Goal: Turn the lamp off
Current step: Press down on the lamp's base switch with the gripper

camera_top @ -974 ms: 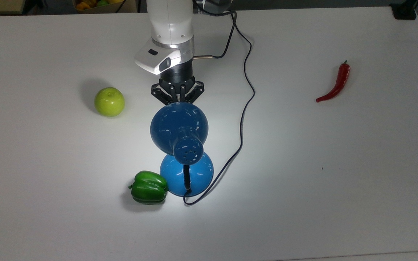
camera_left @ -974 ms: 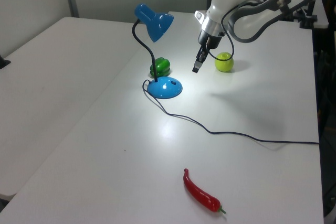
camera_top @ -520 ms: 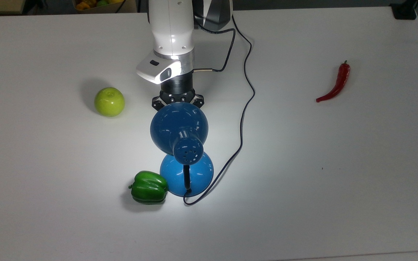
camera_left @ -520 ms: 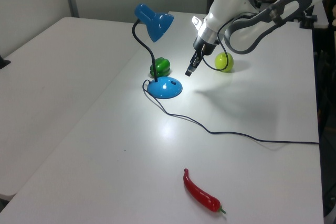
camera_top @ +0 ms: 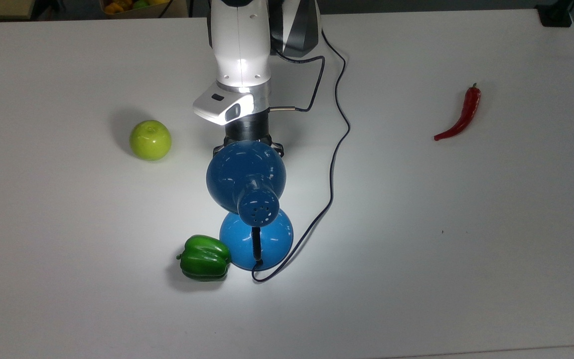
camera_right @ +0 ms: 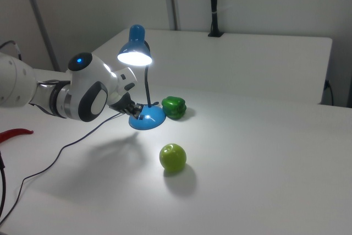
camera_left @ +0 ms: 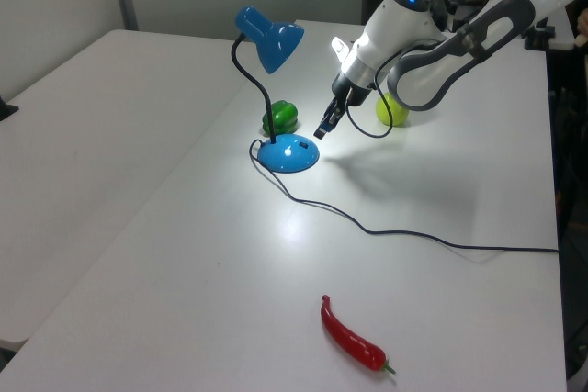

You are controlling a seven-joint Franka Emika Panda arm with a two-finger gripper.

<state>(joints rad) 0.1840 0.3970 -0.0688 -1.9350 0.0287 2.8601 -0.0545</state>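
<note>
**Lamp lit; its dome base lies just ahead of and below the fingertips.**

The lamp [camera_left: 276, 89], glossy blue, stands near the middle of the white table [camera_top: 466, 249], well in from every edge. Its bulb glows in the right view, its black neck rises to a bell shade with vent holes, and its dark cord [camera_top: 337, 149] trails toward the top view's far edge. The gripper [camera_left: 321, 129] tilts down at the base's rim, close to it; contact can't be judged. The fingers look drawn narrow, holding nothing. A green pepper [camera_top: 204, 257] sits just beside the base, an apple [camera_top: 150, 140] and a chilli [camera_top: 461, 113] farther off.
</note>
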